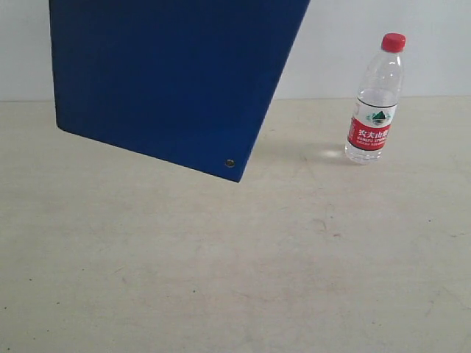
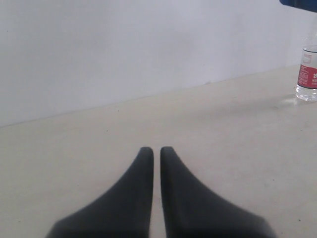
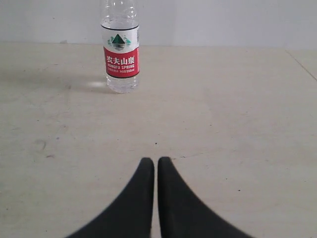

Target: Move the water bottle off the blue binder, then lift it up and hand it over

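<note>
The water bottle (image 1: 377, 99) stands upright on the beige table at the back right, with its red cap and red-and-white label showing. It also appears in the right wrist view (image 3: 120, 47) and at the edge of the left wrist view (image 2: 307, 74). The blue binder (image 1: 169, 77) fills the upper left of the exterior view, tilted, with one silver rivet near its lower corner; whatever holds it is out of frame. My left gripper (image 2: 153, 148) is shut and empty above the table. My right gripper (image 3: 151, 159) is shut and empty, well short of the bottle.
The beige table (image 1: 235, 272) spreads across the foreground with faint scuffs. A white wall (image 1: 368, 22) rises behind the bottle. Neither arm shows in the exterior view.
</note>
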Robot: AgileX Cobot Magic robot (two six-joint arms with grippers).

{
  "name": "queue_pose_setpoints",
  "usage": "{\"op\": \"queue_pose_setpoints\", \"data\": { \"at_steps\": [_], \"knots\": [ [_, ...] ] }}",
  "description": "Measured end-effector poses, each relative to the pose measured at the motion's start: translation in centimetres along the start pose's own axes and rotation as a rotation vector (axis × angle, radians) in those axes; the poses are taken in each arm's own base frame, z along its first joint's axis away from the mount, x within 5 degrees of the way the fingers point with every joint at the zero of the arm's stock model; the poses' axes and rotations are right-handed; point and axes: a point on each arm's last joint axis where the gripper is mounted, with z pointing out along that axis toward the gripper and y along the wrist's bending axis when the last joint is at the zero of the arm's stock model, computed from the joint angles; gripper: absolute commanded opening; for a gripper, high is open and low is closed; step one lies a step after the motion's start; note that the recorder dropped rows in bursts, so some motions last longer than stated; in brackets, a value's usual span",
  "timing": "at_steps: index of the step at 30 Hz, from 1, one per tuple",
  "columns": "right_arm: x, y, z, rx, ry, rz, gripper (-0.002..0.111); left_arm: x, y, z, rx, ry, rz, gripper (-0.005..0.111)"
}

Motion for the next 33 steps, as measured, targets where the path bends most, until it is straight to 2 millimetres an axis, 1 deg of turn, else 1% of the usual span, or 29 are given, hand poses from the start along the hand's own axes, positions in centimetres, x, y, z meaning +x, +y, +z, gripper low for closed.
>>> {"op": "queue_pose_setpoints", "data": {
  "at_steps": [28,30,33],
  "knots": [
    [0.00,0.00,0.00,0.000,0.000,-0.002,0.000,-0.02,0.01,0.00,-0.002,-0.002,0.000,0.004],
    [0.00,0.00,0.00,0.000,0.000,-0.002,0.000,-0.17,0.20,-0.01,-0.040,-0.018,-0.030,0.004],
    [0.00,0.00,0.00,0.000,0.000,-0.002,0.000,-0.79,0.65,-0.11,-0.131,-0.093,-0.157,0.004]
  ]
}}
